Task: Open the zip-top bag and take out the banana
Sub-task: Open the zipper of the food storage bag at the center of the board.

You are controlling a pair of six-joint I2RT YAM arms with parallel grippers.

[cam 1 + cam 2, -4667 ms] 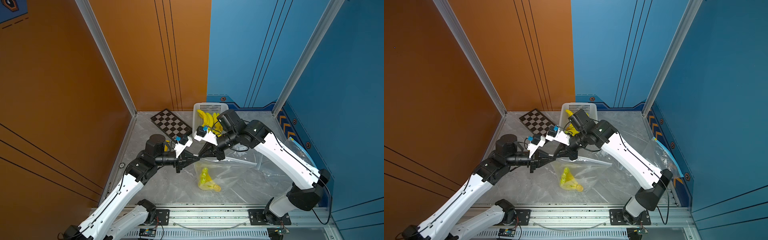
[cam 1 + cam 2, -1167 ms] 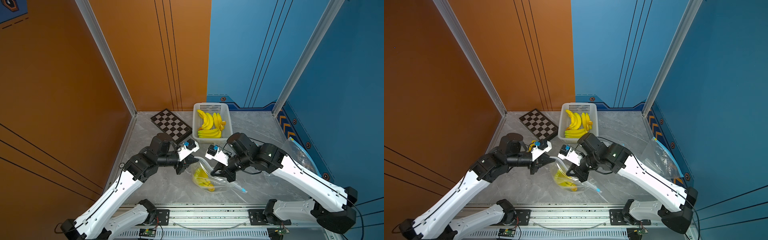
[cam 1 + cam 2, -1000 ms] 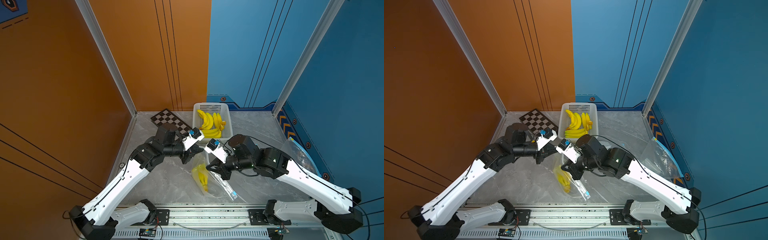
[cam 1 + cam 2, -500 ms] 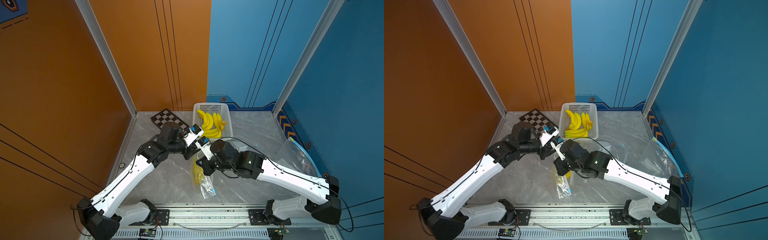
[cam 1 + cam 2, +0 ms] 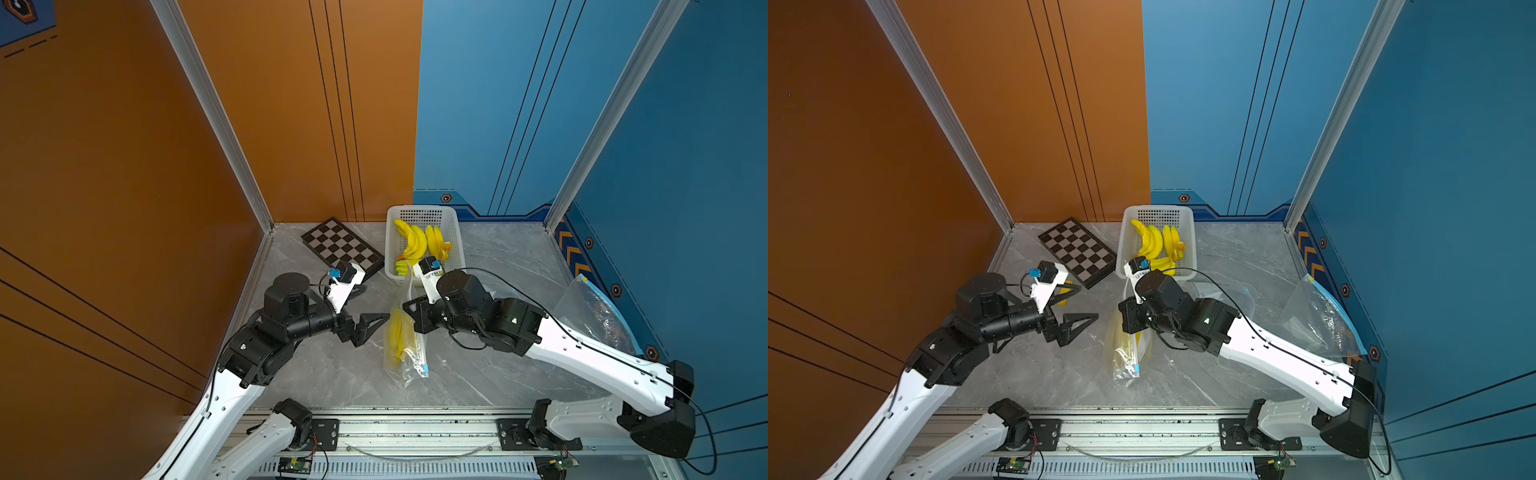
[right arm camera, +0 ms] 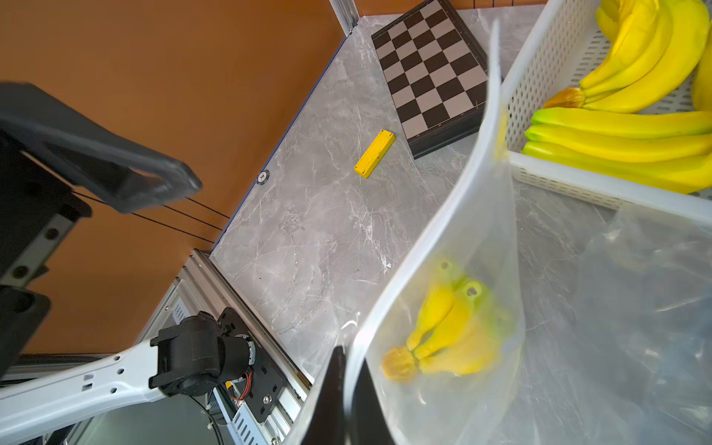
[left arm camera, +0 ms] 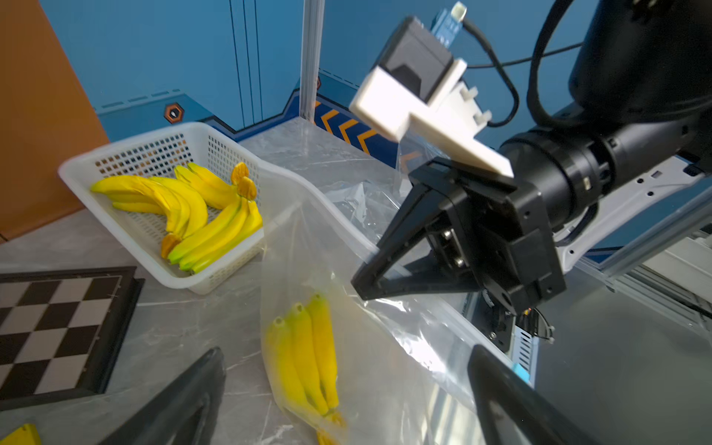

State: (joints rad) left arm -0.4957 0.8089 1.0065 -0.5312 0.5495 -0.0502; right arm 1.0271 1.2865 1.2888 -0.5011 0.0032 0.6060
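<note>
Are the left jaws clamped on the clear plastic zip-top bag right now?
No, in a top view the left gripper has its jaws wide open beside the clear plastic zip-top bag, apart from it.

1 basket (image 5: pixel 422 208), 1 chessbd (image 5: pixel 340 245), 1 yel. block (image 6: pixel 374 154), 3 bags (image 5: pixel 409 362), 4 banana bunches (image 5: pixel 412 245).

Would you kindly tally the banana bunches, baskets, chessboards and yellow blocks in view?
Banana bunches: 4, one inside the zip-top bag
Baskets: 1
Chessboards: 1
Yellow blocks: 1
Total: 7
</note>
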